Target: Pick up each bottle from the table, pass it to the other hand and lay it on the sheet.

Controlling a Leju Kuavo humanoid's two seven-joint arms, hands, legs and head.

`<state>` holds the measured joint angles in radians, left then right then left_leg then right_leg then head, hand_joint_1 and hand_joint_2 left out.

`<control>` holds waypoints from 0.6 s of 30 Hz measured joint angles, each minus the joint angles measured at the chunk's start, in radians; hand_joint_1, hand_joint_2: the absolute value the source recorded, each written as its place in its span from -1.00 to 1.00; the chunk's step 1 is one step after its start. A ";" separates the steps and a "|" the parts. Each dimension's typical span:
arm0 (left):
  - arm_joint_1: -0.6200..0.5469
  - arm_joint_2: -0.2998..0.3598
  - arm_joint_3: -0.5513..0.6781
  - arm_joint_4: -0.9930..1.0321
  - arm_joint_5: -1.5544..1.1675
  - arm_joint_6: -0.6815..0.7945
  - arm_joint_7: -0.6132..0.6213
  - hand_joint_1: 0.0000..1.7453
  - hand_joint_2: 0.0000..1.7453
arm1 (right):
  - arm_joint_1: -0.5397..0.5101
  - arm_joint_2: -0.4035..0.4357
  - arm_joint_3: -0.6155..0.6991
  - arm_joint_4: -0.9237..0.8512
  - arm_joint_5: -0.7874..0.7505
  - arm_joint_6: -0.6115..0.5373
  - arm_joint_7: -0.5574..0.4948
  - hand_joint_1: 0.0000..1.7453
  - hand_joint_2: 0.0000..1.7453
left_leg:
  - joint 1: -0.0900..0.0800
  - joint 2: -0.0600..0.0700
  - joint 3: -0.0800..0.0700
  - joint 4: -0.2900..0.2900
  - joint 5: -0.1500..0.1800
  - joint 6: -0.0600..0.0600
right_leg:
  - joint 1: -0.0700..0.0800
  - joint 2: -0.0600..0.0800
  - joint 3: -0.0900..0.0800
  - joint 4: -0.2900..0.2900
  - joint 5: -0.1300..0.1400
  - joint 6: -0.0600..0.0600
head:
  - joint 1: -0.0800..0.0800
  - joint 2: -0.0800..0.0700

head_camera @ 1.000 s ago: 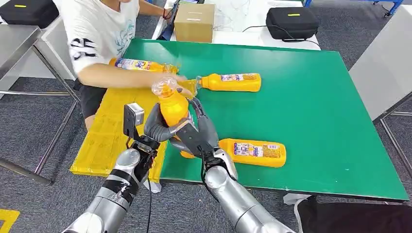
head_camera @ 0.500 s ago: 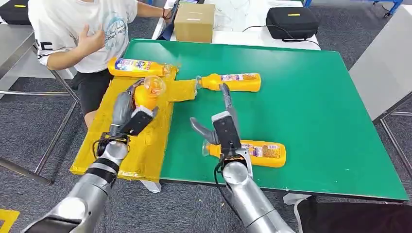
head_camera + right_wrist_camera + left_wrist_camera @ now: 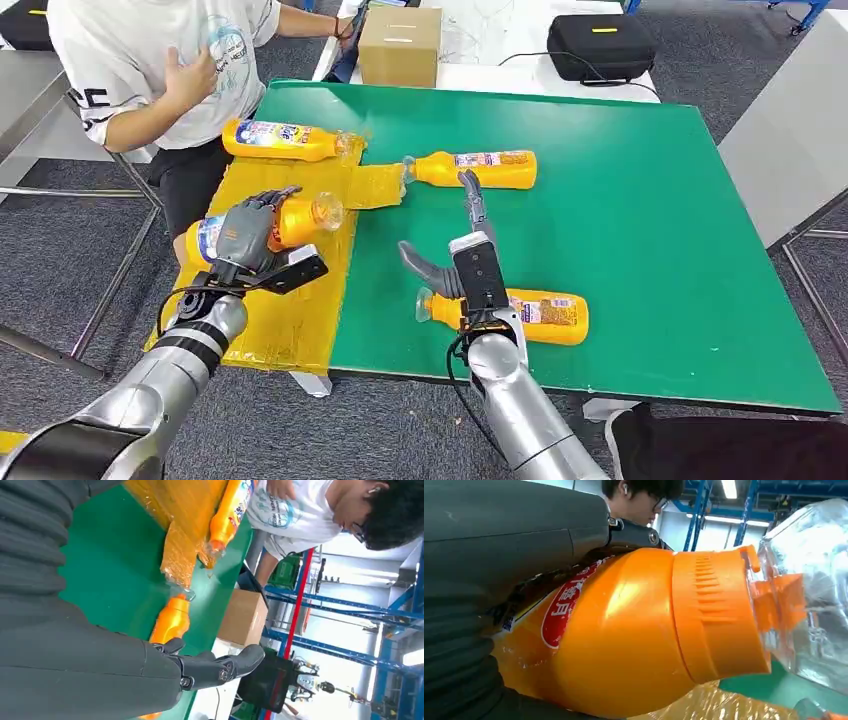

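Over the yellow sheet (image 3: 290, 300), the left hand (image 3: 245, 232) grips an orange bottle (image 3: 285, 222) lying sideways; the right hand (image 3: 462, 250) hovers empty, fingers spread, above the green desk (image 3: 650, 230).

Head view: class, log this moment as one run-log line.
left robot hand: holds orange bottle over yellow sheet | right robot hand: open, empty | table bottles: three

My right hand (image 3: 150, 672) is empty, dark fingers (image 3: 220, 667) stretched out over the green tabletop (image 3: 115, 570). One orange bottle (image 3: 170, 622) lies just past them; farther on, another bottle (image 3: 230, 515) lies on the yellow sheet (image 3: 185, 535), near a person (image 3: 300, 510).
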<state>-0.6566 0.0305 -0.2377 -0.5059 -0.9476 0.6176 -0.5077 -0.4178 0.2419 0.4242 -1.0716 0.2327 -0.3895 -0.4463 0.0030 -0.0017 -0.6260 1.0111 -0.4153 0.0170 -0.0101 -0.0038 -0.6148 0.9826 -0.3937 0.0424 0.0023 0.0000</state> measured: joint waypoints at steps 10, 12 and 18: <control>-0.011 0.021 -0.064 0.047 -0.203 -0.025 0.074 1.00 1.00 | 0.002 -0.002 0.000 -0.002 -0.006 0.024 -0.001 -1.00 1.00 | 0.000 0.000 0.000 0.000 0.000 0.000 | 0.000 0.000 0.000 0.000 0.000 0.000 | 0.000 0.000; -0.011 0.031 -0.102 0.070 -0.260 -0.063 0.079 1.00 1.00 | 0.002 -0.002 0.000 -0.002 -0.008 0.037 -0.003 -1.00 1.00 | 0.000 0.000 0.000 0.000 0.000 0.000 | 0.000 0.000 0.000 0.000 0.000 0.000 | 0.000 0.000; -0.005 0.038 -0.181 0.136 -0.284 -0.173 0.093 -1.00 1.00 | 0.000 -0.002 0.000 -0.001 -0.008 0.061 0.005 -1.00 1.00 | 0.000 0.000 0.000 0.000 0.000 0.000 | 0.000 0.000 0.000 0.000 0.000 0.000 | 0.000 0.000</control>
<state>-0.6618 0.0683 -0.4188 -0.3697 -1.2318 0.4448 -0.4147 -0.4177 0.2403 0.4246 -1.0723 0.2243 -0.3288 -0.4414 0.0030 -0.0017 -0.6263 1.0111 -0.4154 0.0169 -0.0101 -0.0038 -0.6148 0.9827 -0.3937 0.0424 0.0023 0.0000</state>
